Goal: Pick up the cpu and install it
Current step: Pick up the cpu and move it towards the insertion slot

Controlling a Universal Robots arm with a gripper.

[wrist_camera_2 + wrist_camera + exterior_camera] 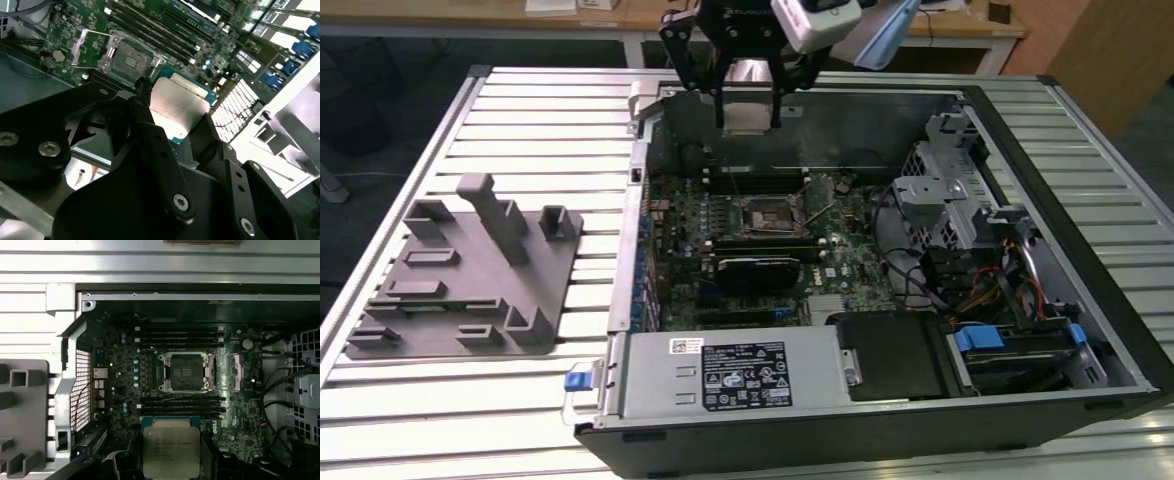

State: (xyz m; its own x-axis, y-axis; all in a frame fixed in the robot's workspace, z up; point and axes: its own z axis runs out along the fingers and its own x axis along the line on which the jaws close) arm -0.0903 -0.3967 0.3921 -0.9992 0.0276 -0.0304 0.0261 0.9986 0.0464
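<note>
One grey fixture block [460, 270] sits on the slatted table [520, 110] at the exterior view's left, roughly nine o'clock from the open computer case [854, 440]. Inside the case I see the motherboard [720, 190] lying flat, with the square socket [767, 210] near its middle. In the first wrist view the socket's metal frame [232, 371] looks swung open to one side, leaving the contact bed bare.

In the exterior view my gripper [749, 108] hangs at twelve o'clock from that socket, up over the case's far wall. It is clenched on the cpu [747, 114]: the black fingers [151, 135] press opposite edges of the chip, and its silver top shows between them in both wrist views. The cpu is in the air, well clear of the board, touching nothing but the fingers. Further over, at three o'clock from the socket, stand the drive cage [947, 190] and the cable bundle [987, 290], well apart from the gripper.

I judge the pick-up done and the carry to the socket the step in hand; the install is not yet made. Seating the chip, as I read it, calls for holding it level and square over the open socket with corners matched. The lowering must be gentle, since the contacts could bend under a skewed or hard landing.
</note>
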